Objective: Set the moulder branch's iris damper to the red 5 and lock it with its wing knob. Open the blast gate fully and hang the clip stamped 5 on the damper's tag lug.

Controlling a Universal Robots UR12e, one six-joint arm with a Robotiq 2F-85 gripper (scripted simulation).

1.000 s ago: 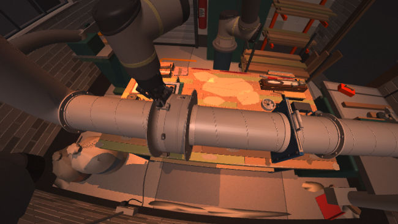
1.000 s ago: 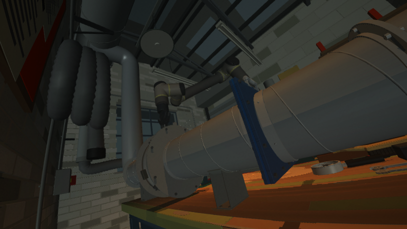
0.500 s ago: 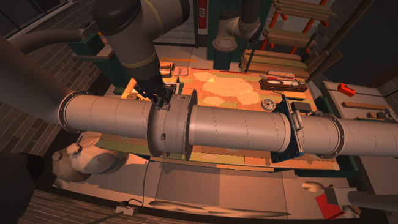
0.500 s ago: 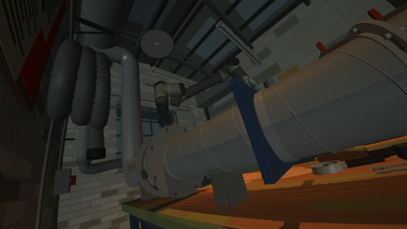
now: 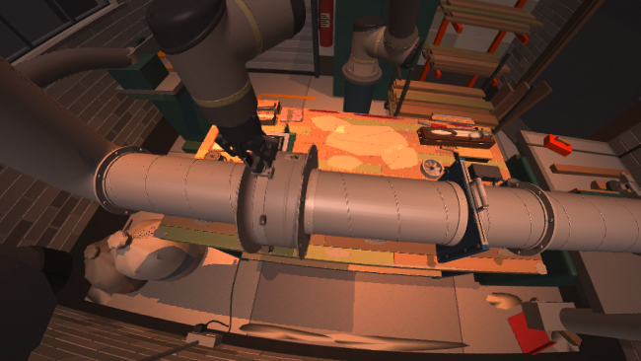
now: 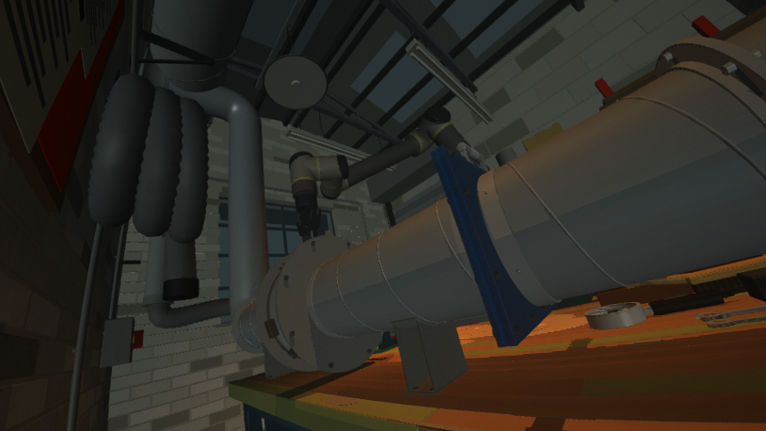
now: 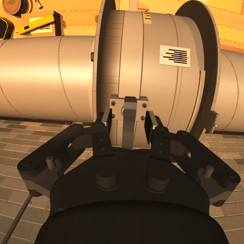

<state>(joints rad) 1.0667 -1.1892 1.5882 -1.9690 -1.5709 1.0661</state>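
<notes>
The wing knob (image 7: 129, 124) is partly hidden from the side by my gripper (image 5: 260, 162). It is a grey upright blade on a small bolted plate atop the iris damper (image 5: 273, 207). My gripper (image 7: 127, 123) is open and holds nothing; its fingers stand on either side of the knob. The damper is a wide drum with flanges on the duct, with a label plate (image 7: 175, 56) on its shell. The blue blast gate (image 5: 468, 207) sits further right along the duct. The numbered clip is not in view.
The duct (image 5: 384, 204) runs across under my arm, above a workbench (image 5: 374, 143) with tools and a gauge (image 5: 432, 167). A second arm's base (image 5: 362, 64) stands behind the bench. A lumber rack (image 5: 458, 64) is at the back right.
</notes>
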